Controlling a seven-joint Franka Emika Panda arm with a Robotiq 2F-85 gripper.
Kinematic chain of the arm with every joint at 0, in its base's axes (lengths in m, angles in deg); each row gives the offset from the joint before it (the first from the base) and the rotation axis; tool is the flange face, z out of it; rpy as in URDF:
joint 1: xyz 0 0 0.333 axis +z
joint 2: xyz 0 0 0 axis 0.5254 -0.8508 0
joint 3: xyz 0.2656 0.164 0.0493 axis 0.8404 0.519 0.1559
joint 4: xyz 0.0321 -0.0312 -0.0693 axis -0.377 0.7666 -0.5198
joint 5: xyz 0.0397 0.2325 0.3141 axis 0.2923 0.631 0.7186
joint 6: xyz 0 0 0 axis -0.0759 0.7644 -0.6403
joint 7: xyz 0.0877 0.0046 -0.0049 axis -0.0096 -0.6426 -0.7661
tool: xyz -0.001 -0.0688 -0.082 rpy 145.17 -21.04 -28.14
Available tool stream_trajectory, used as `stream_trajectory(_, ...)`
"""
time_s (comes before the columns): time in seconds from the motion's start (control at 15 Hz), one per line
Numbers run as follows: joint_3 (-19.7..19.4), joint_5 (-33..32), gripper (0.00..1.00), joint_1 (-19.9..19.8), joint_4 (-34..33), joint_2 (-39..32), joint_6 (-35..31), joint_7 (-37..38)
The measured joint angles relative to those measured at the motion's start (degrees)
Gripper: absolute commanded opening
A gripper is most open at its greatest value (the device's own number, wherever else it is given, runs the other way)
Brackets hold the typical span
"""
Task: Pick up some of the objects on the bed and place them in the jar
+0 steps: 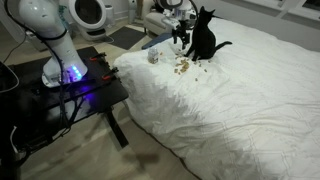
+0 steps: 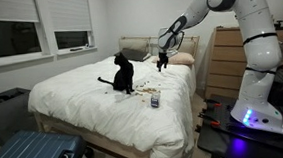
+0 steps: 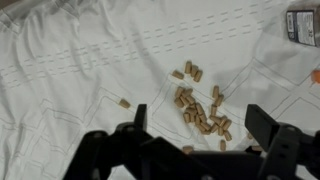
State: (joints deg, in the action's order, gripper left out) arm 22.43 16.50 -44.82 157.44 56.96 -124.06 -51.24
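Since the gripper hangs over the scatter with its jaws spread wide and nothing between them, the task looks to be at its start. No piece is lifted, and whether the jar holds anything cannot be told. The objects lie on the white duvet of the bed, near the edge that faces the robot's base, between the jar and a black cat sitting farther in. The jar stands nearer that edge, close to the scatter but not touching it. By my reading, what is left is to come down, close on a few bits, carry them to the jar and release.

The jar stands upright with its long axis vertical; the wrist view catches only part of it at the frame's corner. The bits are short oblongs, and their long axes run every way with no common heading. Several stray pieces lie apart from the main cluster.
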Motion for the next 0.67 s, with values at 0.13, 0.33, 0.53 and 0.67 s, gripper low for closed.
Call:
stream_trajectory(0.13,0.51,0.8,1.0,-0.37,-0.91,-2.65,-3.33,0.06)
stream_trajectory(0.33,0.94,1.23,1.0,-0.96,-1.65,-6.15,-8.68,0.52)
stream_trajectory(0.53,1.24,1.49,1.0,-1.42,-2.05,-9.07,-12.33,1.78)
stream_trajectory(0.67,1.68,2.39,1.0,-1.72,-2.27,-10.54,-13.76,2.73)
